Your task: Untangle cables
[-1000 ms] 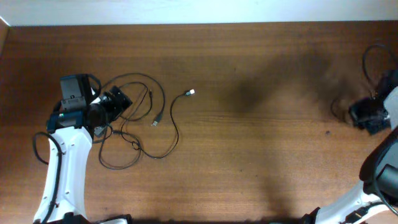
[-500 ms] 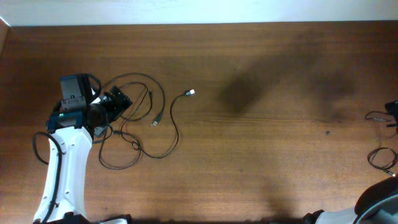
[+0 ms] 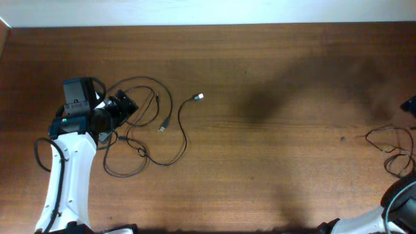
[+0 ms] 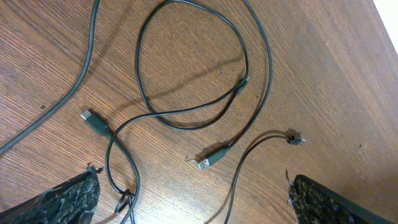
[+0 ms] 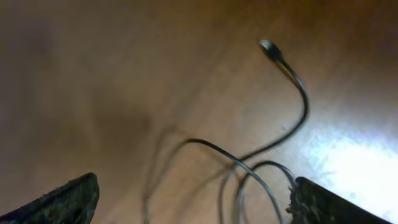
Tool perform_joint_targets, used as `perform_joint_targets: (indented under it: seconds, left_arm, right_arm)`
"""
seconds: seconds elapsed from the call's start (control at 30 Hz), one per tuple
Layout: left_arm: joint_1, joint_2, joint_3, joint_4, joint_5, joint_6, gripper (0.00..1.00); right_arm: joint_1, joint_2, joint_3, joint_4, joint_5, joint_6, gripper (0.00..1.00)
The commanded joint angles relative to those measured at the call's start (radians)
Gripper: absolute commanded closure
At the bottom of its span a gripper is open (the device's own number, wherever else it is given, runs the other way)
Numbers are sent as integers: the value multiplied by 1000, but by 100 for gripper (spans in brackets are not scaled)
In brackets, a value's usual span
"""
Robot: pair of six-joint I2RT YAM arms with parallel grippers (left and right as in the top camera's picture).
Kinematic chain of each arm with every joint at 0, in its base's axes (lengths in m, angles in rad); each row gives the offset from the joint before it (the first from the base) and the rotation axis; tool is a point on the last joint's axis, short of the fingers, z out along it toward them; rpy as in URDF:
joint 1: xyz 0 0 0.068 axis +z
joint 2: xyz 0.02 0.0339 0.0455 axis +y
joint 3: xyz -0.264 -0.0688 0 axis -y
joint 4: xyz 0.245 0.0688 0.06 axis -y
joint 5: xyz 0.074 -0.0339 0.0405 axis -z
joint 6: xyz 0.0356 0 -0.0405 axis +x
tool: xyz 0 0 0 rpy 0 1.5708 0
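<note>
Several thin black cables [image 3: 146,133] lie in loose, crossing loops on the wooden table at the left. One plug with a pale tip [image 3: 199,97] points right; a metal USB plug [image 4: 208,163] lies near the middle of the loops. My left gripper [image 4: 196,202] hovers open above this tangle, touching nothing, and the overhead view shows it [image 3: 123,106] at the tangle's left side. Another black cable [image 3: 390,144] lies apart at the table's right edge. My right gripper [image 5: 193,199] is open above it; its loops [image 5: 249,177] and plug [image 5: 268,46] look blurred.
The table's far edge [image 3: 208,26] runs along the top of the overhead view. The left arm's white link [image 3: 68,162] and its own thicker black cable [image 3: 42,156] sit at the lower left. Bare wood [image 3: 279,130] lies between the two cable groups.
The right gripper has opened and moved off toward the right edge. The cable it held has dropped onto the table at the right edge. The left arm and its tangle have not moved.
</note>
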Motion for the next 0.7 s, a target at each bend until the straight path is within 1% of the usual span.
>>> perform_joint_targets:
  seconds: [0.0,0.07,0.1,0.17,0.2,0.27,0.37,0.43,0.5,0.53,0.57,0.6,0.63,0.67]
  left_arm:
    - [0,0,0,2,-7,5,1]
    - [0,0,0,2,-7,5,1]
    - [0,0,0,2,-7,5,1]
    - [0,0,0,2,-7,5,1]
    - [0,0,0,2,-7,5,1]
    - [0,0,0,2,-6,4,1]
    - [8,-3,6,20,-5,6,1]
    - [104,-45,89,-140,11,9,1]
    - [285,-138,189,-347,16,8,1]
    - [369,-202,193,-452,16,8,1]
    - [402,-244,193,-580,21,8,1]
    - [398,-268,191,-676,40,8,1]
    - [381,-300,164,-745,94,6,1]
    - [359,-341,104,-756,131,-52,1]
  right_arm:
    - [21,-42,24,5,-344,-106,0]
    - [108,-43,24,-37,-511,-117,0]
    - [214,-43,24,-97,-591,-117,0]
    - [414,-43,24,-189,-577,-126,0]
    - [544,-43,24,-237,-552,-124,0]
    - [731,-43,21,-326,-555,-124,0]
    - [914,-43,21,-365,-556,-124,1]
    - [1006,-43,21,-377,-556,-124,1]
    - [1094,-43,21,-360,-528,-124,1]
    - [1133,-43,21,-322,-500,-99,2]
    - [1149,-43,21,-304,-475,-53,1]
    - [1151,-43,21,-298,-444,-17,1]
    - [1150,-43,21,-299,-413,-18,1]
    - [1149,-43,21,-299,-366,-19,2]
